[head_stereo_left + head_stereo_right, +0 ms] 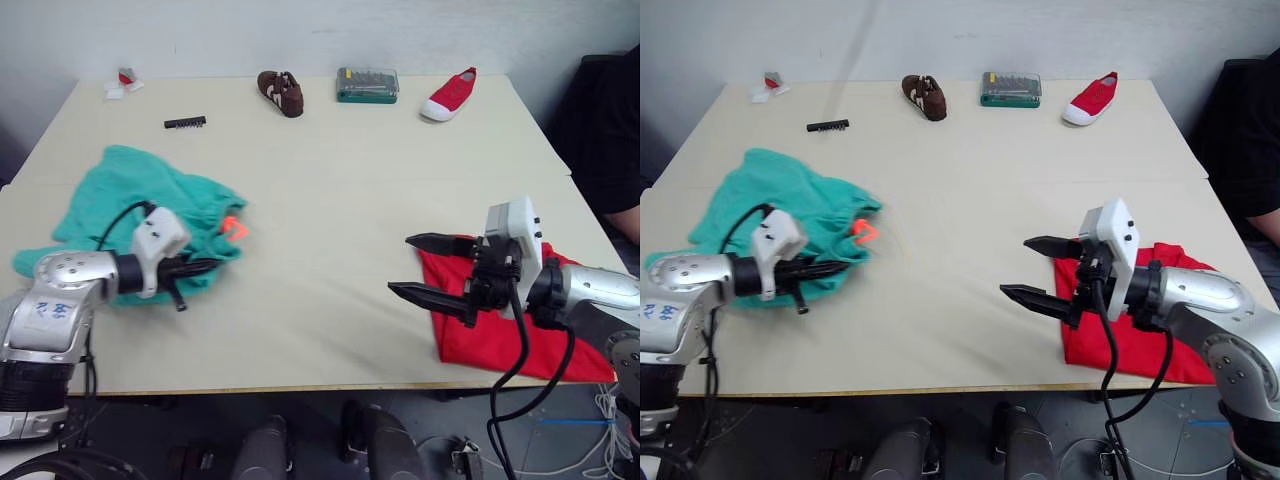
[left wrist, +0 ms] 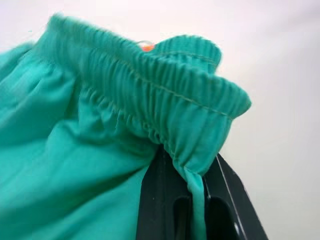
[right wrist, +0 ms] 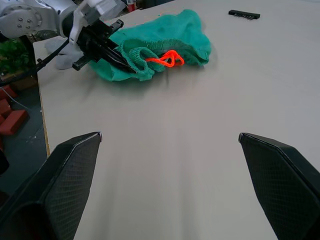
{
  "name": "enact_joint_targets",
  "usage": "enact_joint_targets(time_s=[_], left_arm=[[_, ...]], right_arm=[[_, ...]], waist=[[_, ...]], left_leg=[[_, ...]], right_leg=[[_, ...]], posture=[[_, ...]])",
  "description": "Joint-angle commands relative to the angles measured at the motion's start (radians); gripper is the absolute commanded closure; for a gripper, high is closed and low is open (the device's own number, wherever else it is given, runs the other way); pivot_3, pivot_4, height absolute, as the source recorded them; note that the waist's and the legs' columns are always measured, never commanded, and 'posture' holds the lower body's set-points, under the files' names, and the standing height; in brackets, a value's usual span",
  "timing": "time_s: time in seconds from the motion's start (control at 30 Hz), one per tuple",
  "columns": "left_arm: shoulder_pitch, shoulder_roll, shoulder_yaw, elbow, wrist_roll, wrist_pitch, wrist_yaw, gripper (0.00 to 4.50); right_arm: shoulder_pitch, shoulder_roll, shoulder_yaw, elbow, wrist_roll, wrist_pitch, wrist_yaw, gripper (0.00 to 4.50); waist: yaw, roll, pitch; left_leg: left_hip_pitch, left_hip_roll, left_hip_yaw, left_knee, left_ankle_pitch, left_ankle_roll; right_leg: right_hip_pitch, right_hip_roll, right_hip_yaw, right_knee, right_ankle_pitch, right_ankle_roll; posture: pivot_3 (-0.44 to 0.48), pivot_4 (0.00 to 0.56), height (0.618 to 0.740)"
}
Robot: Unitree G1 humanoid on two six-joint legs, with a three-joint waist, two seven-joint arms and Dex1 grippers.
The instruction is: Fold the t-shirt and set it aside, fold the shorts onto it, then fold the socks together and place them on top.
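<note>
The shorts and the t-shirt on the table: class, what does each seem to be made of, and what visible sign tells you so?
The shorts: soft teal woven or knit cloth, matte; it crumples in folds, and the waistband is gathered in fine ribs where the left pincer pinches it. The t-shirt: thin red cloth, matte, lying flat; probably cotton jersey, though the weave cannot be made out.

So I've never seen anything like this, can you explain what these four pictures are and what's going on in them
A two-armed robot stands at a table. Two pictures look down from cameras in its head; the other two come from a camera on each wrist. Its left gripper has black fingers shut on the waistband of teal shorts with an orange drawstring. Its right gripper is open, holding nothing, in front of a folded red t-shirt. Along the far edge lie a brown shoe, a green case and a red shoe.
</note>
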Motion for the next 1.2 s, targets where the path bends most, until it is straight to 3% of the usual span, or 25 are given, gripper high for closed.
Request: enact_joint_targets(time_s=[0.03,0.13,0.33,0.4,0.5,0.63,0.73,0.93,1.03,1.2], left_arm=[[-0.093,-0.07,-0.122,-0.115,-0.072,0.104,-0.04,4.48],[-0.219,-0.224,-0.278,-0.031,-0.003,0.091,-0.011,4.48],[-0.341,-0.4,-0.377,0.126,0.078,0.099,0.063,4.48],[-0.351,-0.406,-0.373,0.12,0.074,0.105,0.052,4.02],[-0.35,-0.362,-0.335,0.083,0.055,0.117,0.023,3.21],[-0.299,-0.209,-0.222,-0.019,-0.026,0.083,-0.107,2.02],[-0.215,-0.056,-0.122,-0.083,-0.072,0.045,-0.213,2.02],[0.088,0.196,-0.026,-0.074,0.033,-0.199,-0.326,2.02],[0.181,0.219,0.0,-0.028,0.107,-0.303,-0.269,2.02],[0.182,0.171,0.022,0.036,0.133,-0.328,-0.179,2.02]], right_arm=[[0.015,-0.019,-0.027,-0.025,-0.019,-0.036,0.013,0.0],[0.049,-0.014,0.003,-0.038,-0.073,-0.068,0.007,0.0],[0.068,0.003,0.037,-0.053,-0.128,-0.097,-0.018,0.0],[0.083,-0.001,0.044,-0.055,-0.162,-0.108,-0.022,0.0],[0.122,-0.022,0.065,-0.057,-0.243,-0.144,-0.014,0.0],[0.169,-0.052,0.123,-0.052,-0.394,-0.245,-0.003,0.0],[0.181,-0.056,0.166,-0.041,-0.481,-0.33,0.017,0.0],[0.11,-0.001,0.21,0.037,-0.451,-0.279,0.031,0.0],[0.042,0.054,0.235,0.143,-0.423,-0.227,0.045,0.0],[-0.041,0.108,0.255,0.255,-0.381,-0.16,0.092,0.0]], waist=[[0.001,0.0,0.0],[0.007,0.0,0.0],[-0.005,-0.001,0.001],[-0.004,-0.002,0.001],[-0.003,-0.002,0.001],[-0.006,-0.002,0.001],[-0.008,-0.001,0.001],[-0.004,-0.001,0.001],[0.002,-0.002,0.001],[0.004,-0.002,0.001]], left_leg=[[0.0,0.0,0.0,0.001,0.0,0.0],[0.001,-0.001,0.001,0.004,0.0,0.0],[0.0,0.001,0.002,0.011,-0.001,0.003],[0.0,0.001,0.002,0.011,0.0,0.002],[0.0,0.002,0.002,0.011,0.0,0.001],[0.0,0.002,0.003,0.011,0.0,0.001],[0.001,0.003,0.004,0.011,-0.001,0.0],[0.002,0.003,0.005,0.011,-0.002,-0.001],[0.001,0.003,0.004,0.012,-0.004,0.001],[0.0,0.002,0.004,0.012,-0.007,0.009]], right_leg=[[0.0,0.0,0.0,0.0,0.0,0.0],[0.001,0.001,0.002,0.0,0.0,0.001],[0.001,0.003,0.005,0.002,0.001,0.003],[0.0,0.003,0.005,0.003,0.001,0.003],[0.0,0.003,0.005,0.002,0.001,0.002],[0.0,0.003,0.005,0.002,0.001,0.002],[0.0,0.004,0.006,0.002,0.0,0.002],[-0.001,0.004,0.007,0.003,-0.001,0.001],[-0.001,0.004,0.007,0.002,-0.001,0.001],[-0.001,0.003,0.007,0.002,-0.001,0.0]], posture=[[0.0,0.15,0.74],[0.0,0.15,0.74],[0.0,0.15,0.74],[0.0,0.15,0.74],[0.0,0.15,0.74],[0.0,0.15,0.74],[0.0,0.15,0.74],[0.0,0.15,0.74],[0.0,0.15,0.74],[0.0,0.15,0.74]])
